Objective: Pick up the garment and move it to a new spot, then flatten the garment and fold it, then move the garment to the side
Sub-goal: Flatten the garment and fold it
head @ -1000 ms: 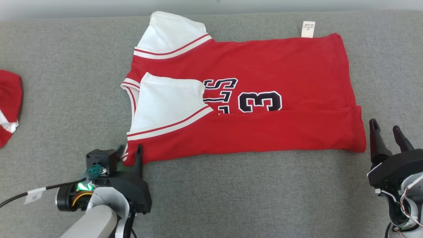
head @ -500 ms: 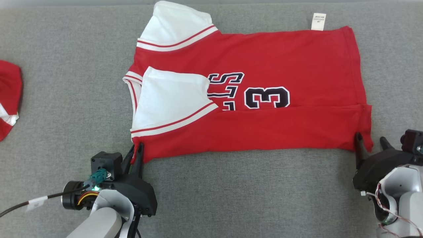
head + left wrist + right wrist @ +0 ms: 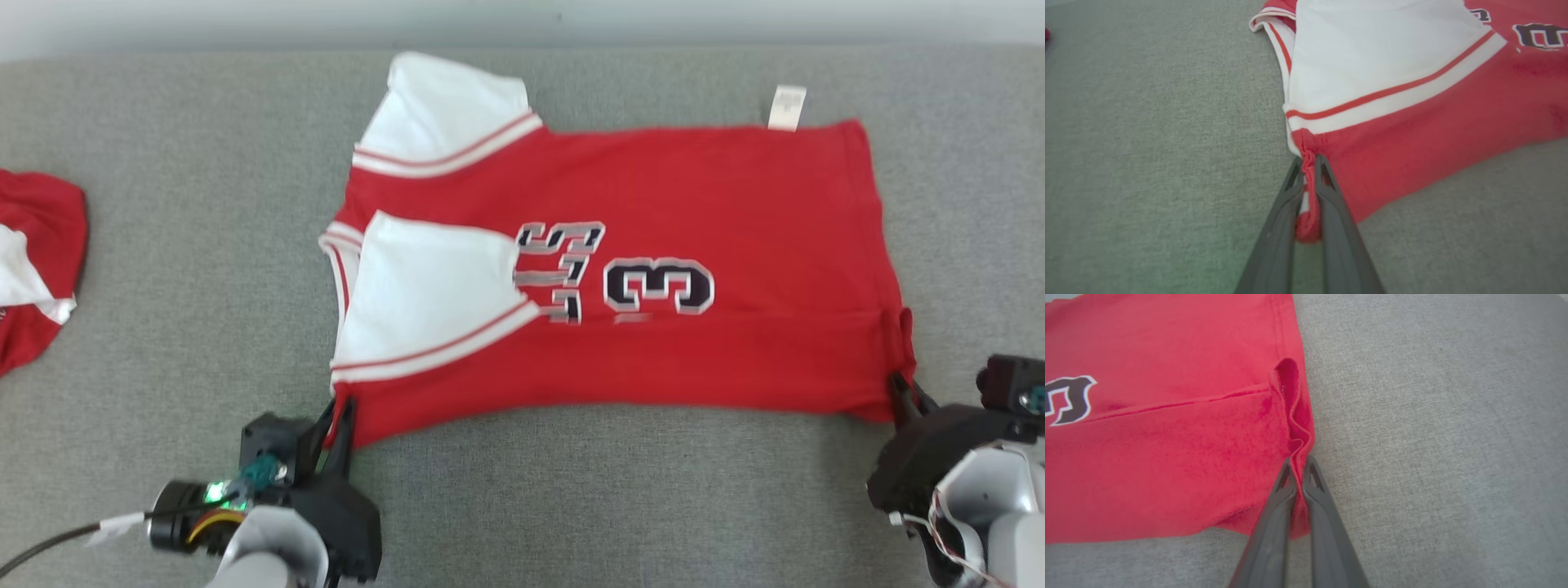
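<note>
Head view: the garment (image 3: 735, 188) lies flat on the worktop (image 3: 571, 490), its long axis running left to right, parallel to the line joining the two pairs of fingers. The neck and sleeve end lies towards the left fingers (image 3: 345, 425), the hem end towards the right fingers (image 3: 901, 394). The near strip is already folded over the front, its edge crossing just under the number. Left fingers: closed narrow on the near-left corner, just below the folded-in white sleeve (image 3: 424, 286); the left wrist view shows red cloth bunched between them. Right fingers: closed narrow on the near hem corner; the right wrist view shows the hem puckered into the pinch. Nearly all of the garment lies beyond both pairs of fingers, away from the robot, and spans the gap between them. Each arm holds the corner on its own side. Judgement: lengthwise fold in progress. The coming move appears to be dragging the whole garment back towards the robot. It turns on both corners travelling together, square to the long axis, with the cloth taut between them. Risk: uneven travel would skew the fold. A second red garment (image 3: 33, 261) lies well to the left of the left fingers.
</note>
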### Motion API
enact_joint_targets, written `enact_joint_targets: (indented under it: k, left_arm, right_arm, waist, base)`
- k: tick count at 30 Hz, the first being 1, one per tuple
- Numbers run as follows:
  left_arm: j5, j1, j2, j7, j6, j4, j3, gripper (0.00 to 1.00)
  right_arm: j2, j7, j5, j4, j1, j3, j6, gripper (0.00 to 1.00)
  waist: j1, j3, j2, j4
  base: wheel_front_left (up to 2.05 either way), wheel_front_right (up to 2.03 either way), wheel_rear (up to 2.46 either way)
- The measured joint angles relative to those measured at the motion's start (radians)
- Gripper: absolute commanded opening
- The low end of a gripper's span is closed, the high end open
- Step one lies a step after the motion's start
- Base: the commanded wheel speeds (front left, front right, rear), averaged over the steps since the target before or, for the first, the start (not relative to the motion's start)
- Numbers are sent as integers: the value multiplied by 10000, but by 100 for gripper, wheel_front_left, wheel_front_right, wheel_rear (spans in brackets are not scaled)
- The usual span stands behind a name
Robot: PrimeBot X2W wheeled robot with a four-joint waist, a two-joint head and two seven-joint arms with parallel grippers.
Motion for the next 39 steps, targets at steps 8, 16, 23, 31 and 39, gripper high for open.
enact_joint_targets:
  k: [8, 16, 23, 31, 39]
  left_arm:
    - [40, 1359, 731, 190, 688, -1208, -207, 0]
    - [-234, 2542, 1191, 366, 1390, -2215, -205, 0]
    - [-453, 2974, 1338, 320, 1528, -2502, -77, 100]
    - [-439, 2228, 1864, 401, 1465, -2855, 439, 100]
    - [-213, -848, 1739, 1302, 104, -1977, 568, 100]
  right_arm:
    - [15, 405, 734, -1149, 1507, -163, 17, 0]
    - [19, 612, 1407, -1603, 2754, -56, 19, 0]
    - [12, 786, 1513, -1406, 3110, 261, 17, 100]
    - [2, 917, 1095, -2702, 2185, -56, 15, 100]
    - [-197, 1367, 775, -2823, -327, 784, 15, 100]
  waist:
    - [-1, -778, -1, -33]
    - [-2, -1069, -1, -34]
    - [-2, -1023, -1, -56]
    - [-2, -846, -2, -142]
    - [-1, -183, 0, -302]
  base:
    - [0, 0, 0]
    - [0, 0, 0]
    - [0, 0, 0]
    - [0, 0, 0]
    - [0, 0, 0]
